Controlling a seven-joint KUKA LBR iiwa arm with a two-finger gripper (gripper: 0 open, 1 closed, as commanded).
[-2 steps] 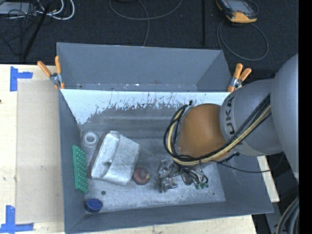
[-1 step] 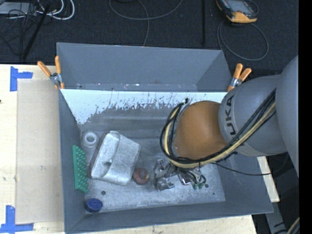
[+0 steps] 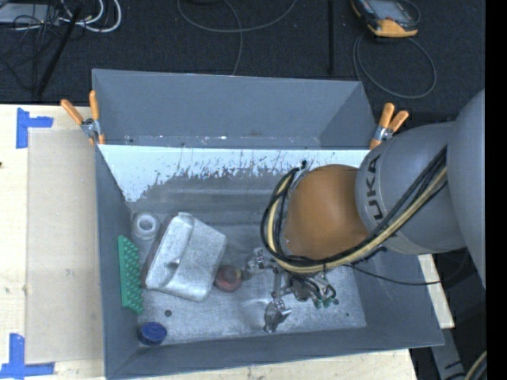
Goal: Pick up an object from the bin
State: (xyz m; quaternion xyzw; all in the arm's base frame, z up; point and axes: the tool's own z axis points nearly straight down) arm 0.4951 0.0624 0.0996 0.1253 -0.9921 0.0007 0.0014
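Grey bin (image 3: 222, 113), perhaps five things, one tool (image 3: 273, 317)

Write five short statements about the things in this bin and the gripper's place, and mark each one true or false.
1. A green toothed strip lies along the bin's left wall. True.
2. A small reddish-brown round thing lies by the right edge of the silvery box. True.
3. The blue cap lies in the bin's upper right corner. False: it lies in the lower left corner.
4. The gripper is above the silvery box. False: it is over the floor to the box's right.
5. A white ring lies just above the green toothed strip. True.
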